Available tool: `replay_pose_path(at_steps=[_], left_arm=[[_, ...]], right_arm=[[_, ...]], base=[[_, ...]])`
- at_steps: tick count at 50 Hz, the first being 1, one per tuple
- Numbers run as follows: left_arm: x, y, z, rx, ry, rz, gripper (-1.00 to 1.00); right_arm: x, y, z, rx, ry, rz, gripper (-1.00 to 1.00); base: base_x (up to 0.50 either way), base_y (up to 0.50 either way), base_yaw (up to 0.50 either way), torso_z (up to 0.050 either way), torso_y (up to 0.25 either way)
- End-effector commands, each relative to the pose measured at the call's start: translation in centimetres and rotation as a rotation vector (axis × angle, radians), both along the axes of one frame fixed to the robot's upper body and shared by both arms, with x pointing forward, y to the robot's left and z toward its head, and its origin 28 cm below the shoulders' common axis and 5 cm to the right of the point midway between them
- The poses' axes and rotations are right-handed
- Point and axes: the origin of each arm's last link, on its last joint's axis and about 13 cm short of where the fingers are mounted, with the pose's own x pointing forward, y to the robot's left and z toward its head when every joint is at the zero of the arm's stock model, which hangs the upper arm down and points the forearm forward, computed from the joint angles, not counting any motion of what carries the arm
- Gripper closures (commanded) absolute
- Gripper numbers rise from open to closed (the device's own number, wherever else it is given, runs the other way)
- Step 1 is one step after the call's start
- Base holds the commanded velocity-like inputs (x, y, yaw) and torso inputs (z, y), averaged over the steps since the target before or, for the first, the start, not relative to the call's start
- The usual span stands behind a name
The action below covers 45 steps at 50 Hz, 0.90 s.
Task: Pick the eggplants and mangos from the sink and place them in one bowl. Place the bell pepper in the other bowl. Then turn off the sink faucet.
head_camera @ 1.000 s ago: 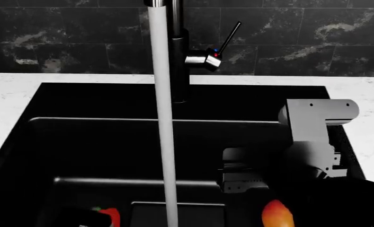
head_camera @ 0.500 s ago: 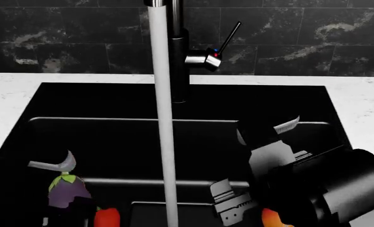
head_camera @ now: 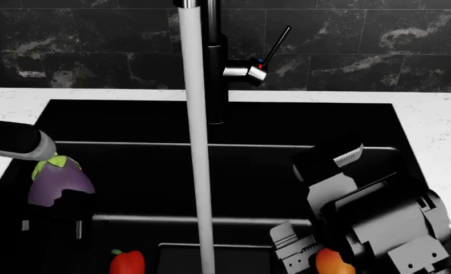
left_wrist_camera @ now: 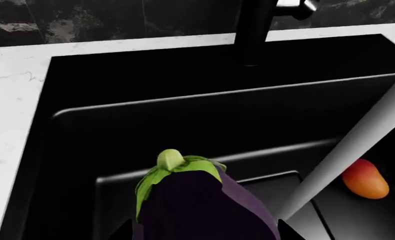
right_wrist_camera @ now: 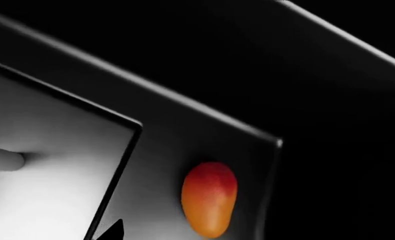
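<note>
Eggplant (head_camera: 58, 181): gripped in the left jaws (head_camera: 54, 220), which pinch its lower body, and held above the sink (head_camera: 134, 123) at the left side. Its skin is glossy dark purple under a ridged green cap. Judged step: carrying it out to a bowl; none is in view. The right jaws (head_camera: 302, 248) hang spread just above the mango (right_wrist_camera: 209, 198), smooth, egg-shaped, on the matte black floor. A glossy red bell pepper (head_camera: 127, 262) lies beside the drain plate. Water (head_camera: 198, 171) runs from the faucet (head_camera: 216, 63).

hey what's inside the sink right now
Inside the sink: a mango beside the drain plate, a bell pepper, and running water. The right arm hides the floor beneath it.
</note>
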Motion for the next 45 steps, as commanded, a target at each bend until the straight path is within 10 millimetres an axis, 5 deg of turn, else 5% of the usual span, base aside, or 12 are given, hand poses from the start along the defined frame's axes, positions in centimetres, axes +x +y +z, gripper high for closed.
replay_pose_path(at_steps=[1, 36, 45], left_arm=[[-0.2, -0.3, 1.0, -0.001, -0.054, -0.004, 1.0], [0.2, 0.3, 2.5, -0.031, -0.29, -0.035, 1.0], [0.2, 0.3, 2.5, -0.022, -0.288, -0.027, 1.0]], right_arm=[[1.0, -0.4, -0.6, -0.021, -0.024, 0.002, -1.0], [1.4, -0.3, -0.7, 0.018, -0.005, 0.001, -1.0], [1.3, -0.4, -0.8, 0.009, -0.005, 0.003, -1.0]], base=[[0.0, 0.0, 0.0, 0.0, 0.0], [0.0, 0.0, 0.0, 0.0, 0.0], [0.0, 0.0, 0.0, 0.0, -0.233]])
